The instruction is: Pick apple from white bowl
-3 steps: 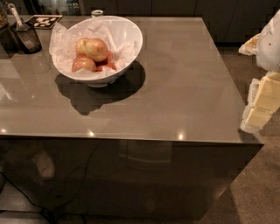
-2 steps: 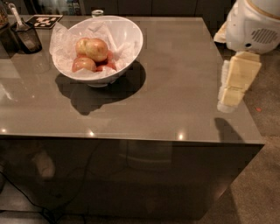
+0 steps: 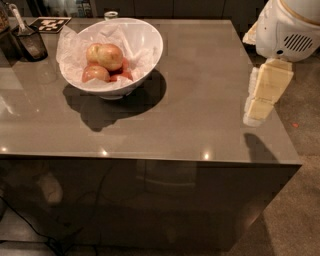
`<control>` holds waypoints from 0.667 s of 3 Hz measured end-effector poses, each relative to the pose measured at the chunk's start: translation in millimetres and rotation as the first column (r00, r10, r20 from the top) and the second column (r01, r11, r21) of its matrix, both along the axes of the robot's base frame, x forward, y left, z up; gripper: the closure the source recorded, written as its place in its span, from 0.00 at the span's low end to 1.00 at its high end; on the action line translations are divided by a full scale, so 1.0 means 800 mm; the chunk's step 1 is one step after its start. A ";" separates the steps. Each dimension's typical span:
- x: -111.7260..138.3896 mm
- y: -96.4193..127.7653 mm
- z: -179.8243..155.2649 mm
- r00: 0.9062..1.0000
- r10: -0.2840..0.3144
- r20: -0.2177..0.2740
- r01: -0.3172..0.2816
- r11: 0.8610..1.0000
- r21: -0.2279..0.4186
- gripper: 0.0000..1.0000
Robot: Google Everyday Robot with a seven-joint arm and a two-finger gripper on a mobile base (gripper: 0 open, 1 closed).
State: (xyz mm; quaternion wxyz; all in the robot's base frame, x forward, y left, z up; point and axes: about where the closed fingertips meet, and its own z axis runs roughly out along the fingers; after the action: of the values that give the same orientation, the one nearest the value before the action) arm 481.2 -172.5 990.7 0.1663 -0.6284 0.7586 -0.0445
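The white bowl [image 3: 145, 47] stands at the back left of the grey table [image 3: 200, 85], lined with crumpled white paper. The golden-yellow apple [image 3: 110, 56] lies on top inside it, with redder apples [image 3: 95, 73] beside and under it. My gripper [image 3: 254, 119] hangs at the table's right edge, pointing down, well above the surface. It is far to the right of the bowl and holds nothing that I can see. The white arm housing [image 3: 290, 27] sits above it.
A small dark container with a utensil [image 3: 31, 42] stands at the back left corner. A black-and-white marker card [image 3: 50, 24] lies behind it. A small glass [image 3: 111, 15] stands behind the bowl. Floor shows beyond the table's right edge.
My arm and gripper have moved in from the right and now reach over the table's right edge. The bowl and apples have not moved.
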 end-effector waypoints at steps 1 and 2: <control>0.037 0.039 0.007 0.999 0.049 0.016 -0.050 0.994 0.096 0.00; 0.094 0.080 0.026 0.998 0.063 0.018 -0.065 0.984 0.167 0.00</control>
State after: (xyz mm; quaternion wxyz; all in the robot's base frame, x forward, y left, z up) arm 556.7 -108.7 1011.3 0.2246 -0.6361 0.7379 0.0210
